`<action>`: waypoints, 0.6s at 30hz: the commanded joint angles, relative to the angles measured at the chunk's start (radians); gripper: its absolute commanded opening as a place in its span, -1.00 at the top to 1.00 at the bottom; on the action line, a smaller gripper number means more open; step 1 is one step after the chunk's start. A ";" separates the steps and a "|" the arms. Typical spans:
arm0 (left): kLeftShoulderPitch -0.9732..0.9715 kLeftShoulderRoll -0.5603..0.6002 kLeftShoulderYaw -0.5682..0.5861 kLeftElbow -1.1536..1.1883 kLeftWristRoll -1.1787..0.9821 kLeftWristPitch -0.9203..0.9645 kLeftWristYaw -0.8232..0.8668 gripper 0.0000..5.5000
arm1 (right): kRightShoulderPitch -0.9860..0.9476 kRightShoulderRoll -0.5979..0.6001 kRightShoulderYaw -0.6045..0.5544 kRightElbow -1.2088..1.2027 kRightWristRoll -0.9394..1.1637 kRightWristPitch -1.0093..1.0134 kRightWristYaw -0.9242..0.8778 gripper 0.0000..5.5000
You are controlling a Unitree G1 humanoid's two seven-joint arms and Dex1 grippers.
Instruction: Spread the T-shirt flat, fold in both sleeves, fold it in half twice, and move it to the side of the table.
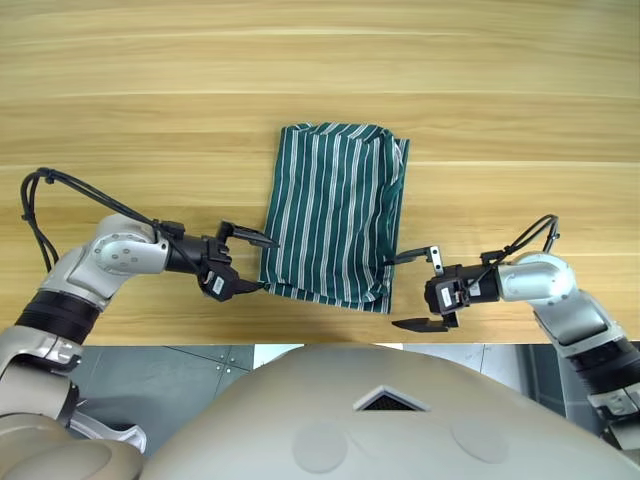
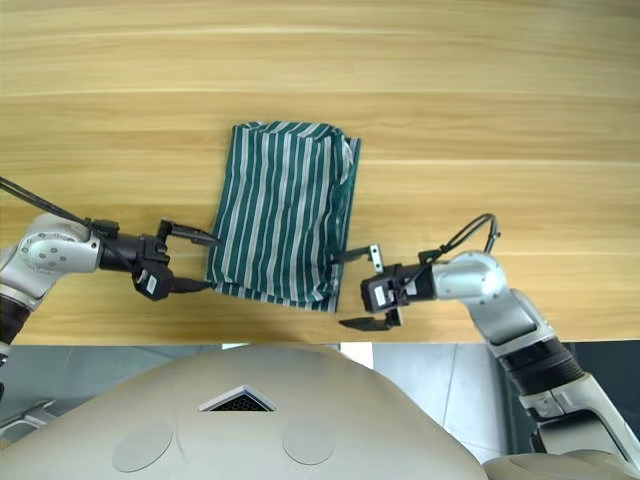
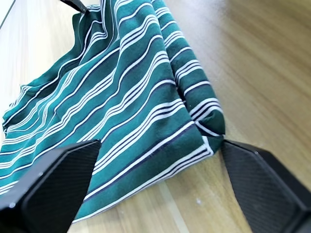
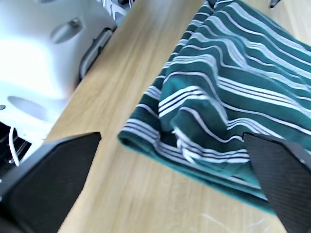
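No text, number or sign can be read. A small white sticker (image 1: 218,284) sits on the body of the left end effector (image 1: 268,264), and a second sticker (image 1: 447,297) sits on the body of the right end effector (image 1: 392,293). Any print on either is too small to make out.
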 commanded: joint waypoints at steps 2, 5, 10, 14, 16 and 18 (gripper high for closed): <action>0.001 0.011 -0.033 0.043 0.065 0.010 -0.029 -0.32 | -0.025 0.016 0.003 0.011 0.030 -0.018 0.014 -0.96; -0.003 0.011 -0.041 0.053 0.067 0.006 -0.031 -0.15 | -0.030 0.021 0.010 0.017 0.030 -0.021 0.016 -0.77; -0.005 0.013 -0.050 0.058 0.063 0.004 -0.034 0.14 | -0.032 0.022 0.017 0.018 0.032 -0.026 0.016 -0.45; -0.002 0.014 -0.050 0.056 0.060 0.005 -0.033 0.37 | -0.036 0.028 0.021 0.022 0.028 -0.025 0.018 -0.20; 0.000 0.015 -0.048 0.052 0.057 0.006 -0.034 0.51 | -0.038 0.031 0.023 0.029 0.025 -0.024 0.020 -0.05; 0.001 0.015 -0.047 0.048 0.054 0.008 -0.035 0.64 | -0.043 0.036 0.026 0.042 0.023 -0.024 0.022 0.09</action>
